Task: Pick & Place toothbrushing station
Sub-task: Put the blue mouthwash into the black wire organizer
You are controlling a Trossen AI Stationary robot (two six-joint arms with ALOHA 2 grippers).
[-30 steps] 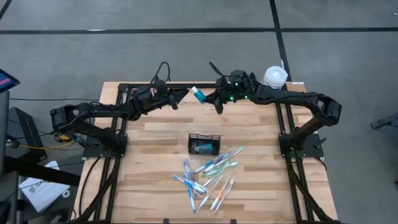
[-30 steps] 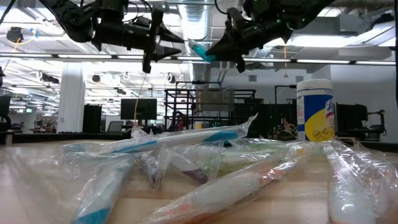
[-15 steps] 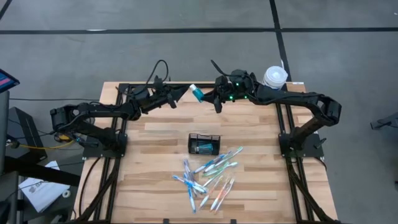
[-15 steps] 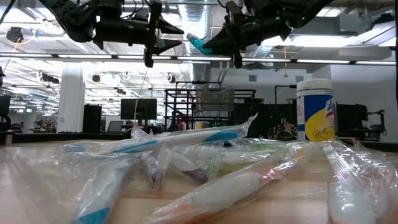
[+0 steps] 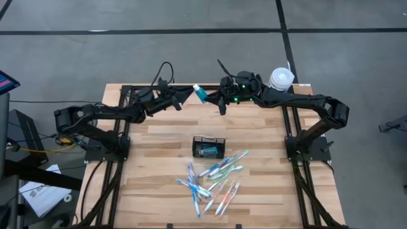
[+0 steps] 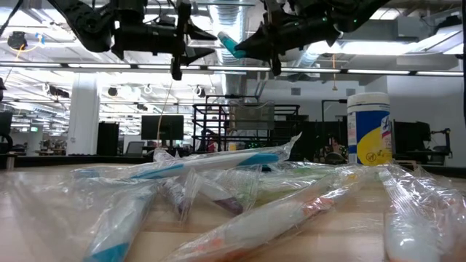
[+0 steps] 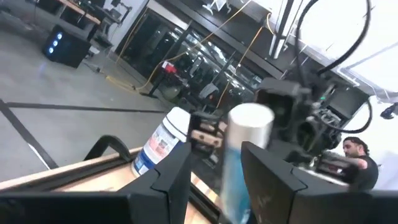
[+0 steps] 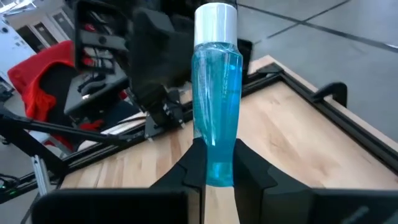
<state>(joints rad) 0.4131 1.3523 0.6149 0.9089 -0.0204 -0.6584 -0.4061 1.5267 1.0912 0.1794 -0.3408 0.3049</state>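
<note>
Barely begun. Toothbrushing station (image 5: 209, 147) sits mid-worktop (image 5: 159, 159), wrapped toothbrushes (image 5: 213, 181) just near of it. Right claw (image 5: 213, 100) pinches a blue tube (image 5: 200, 95) aloft at far edge; left claw (image 5: 189, 94) faces it, fingers parted, empty.

Look across the tabletop (image 6: 44, 218) and you see a heap of toothbrushes in clear wrappers (image 6: 240, 196) filling the foreground. To the right stands a white tub with a yellow and blue label (image 6: 369, 129). High above, the right gripper (image 6: 244, 45) pinches a small blue bottle with a white cap (image 6: 230, 44), tilted toward the left gripper (image 6: 196, 44), whose fingers seem parted just beside the cap.
</note>
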